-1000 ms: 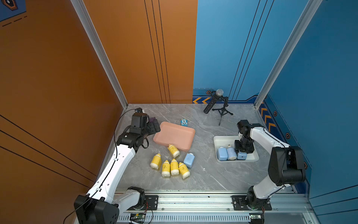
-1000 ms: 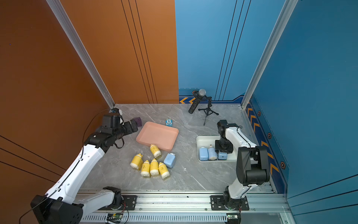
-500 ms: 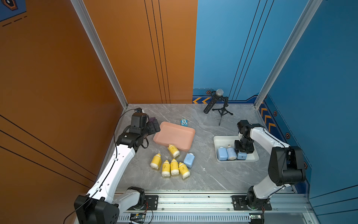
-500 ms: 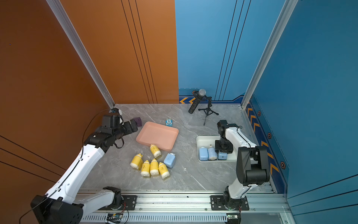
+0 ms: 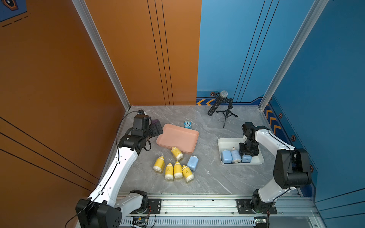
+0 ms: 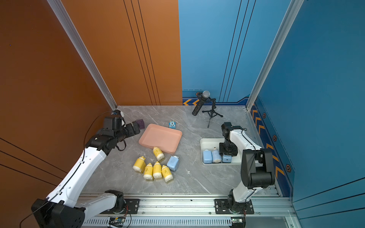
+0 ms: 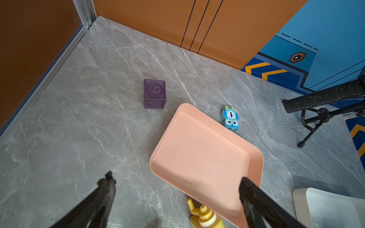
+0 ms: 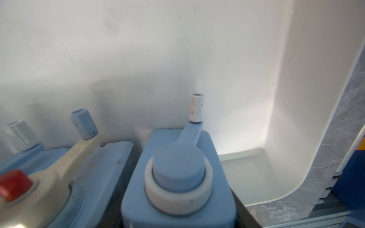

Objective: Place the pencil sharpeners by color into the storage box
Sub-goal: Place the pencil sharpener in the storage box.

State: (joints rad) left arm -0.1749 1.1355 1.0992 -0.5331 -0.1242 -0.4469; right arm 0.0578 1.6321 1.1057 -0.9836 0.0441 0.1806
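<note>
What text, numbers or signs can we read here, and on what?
"1": on the blue cartoon toy, upside down in the left wrist view.
Raised character in a ring on the purple cube: unclear which.
Prints on the yellow pencil sharpeners: too small to read.
Wall: orange chevrons, no words.

Check against the last second: no change that I can find. My left gripper [image 7: 176, 177] shows no shift beside the pink tray [image 5: 177, 137], and no change in its wide jaw gap. My right gripper [image 5: 247, 155] shows no rise or drop in the white tray [image 5: 229, 143], its clamp on the blue sharpener [image 8: 177, 177] unaltered. The yellow sharpeners [image 5: 177, 169] on the table [image 5: 209, 177] show no displacement in both top views.
</note>
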